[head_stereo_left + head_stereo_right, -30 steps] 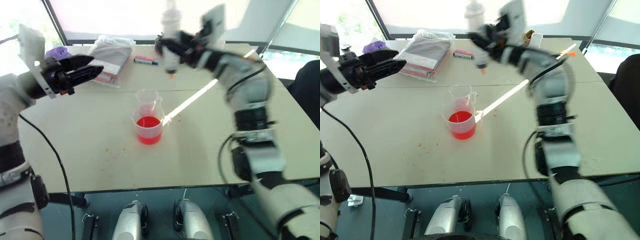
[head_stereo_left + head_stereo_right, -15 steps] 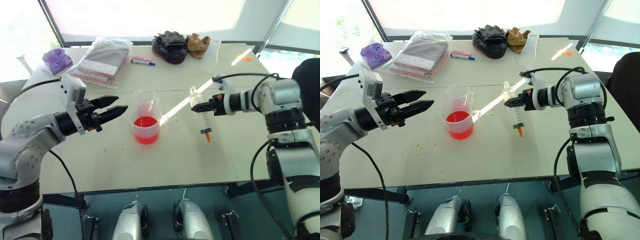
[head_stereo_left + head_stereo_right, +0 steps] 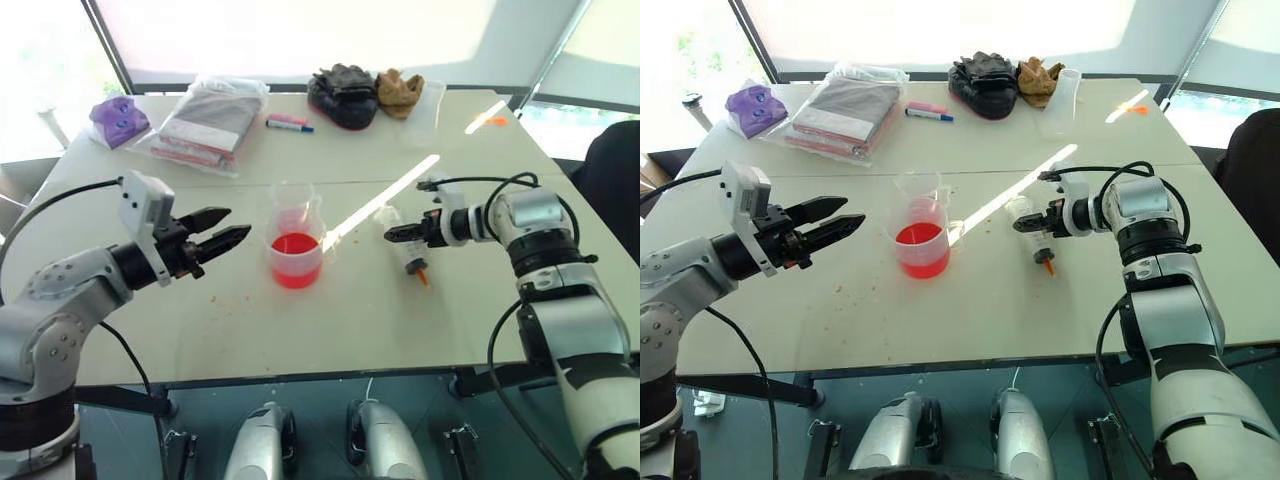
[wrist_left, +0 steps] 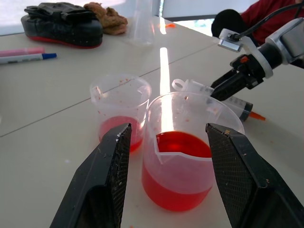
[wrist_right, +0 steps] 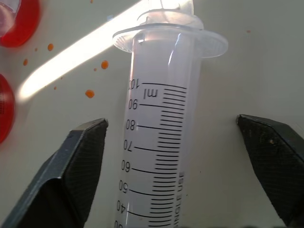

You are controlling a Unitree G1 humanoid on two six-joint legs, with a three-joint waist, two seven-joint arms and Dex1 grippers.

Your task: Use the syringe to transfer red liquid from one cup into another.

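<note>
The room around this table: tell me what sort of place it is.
Probably a lab or test workspace by bright windows. Pale tables pushed together carry two clear plastic cups of red liquid, a large graduated clear plastic syringe, and two marker pens, one pink and one white with a blue cap.

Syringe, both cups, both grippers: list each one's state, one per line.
syringe: lying on the table, released, barrel looks empty.
wider cup: upright, about half full of red liquid.
narrower cup: upright, a little red at the bottom.
right gripper: open, fingers astride the syringe.
left gripper: open, empty, facing the cups.
</note>
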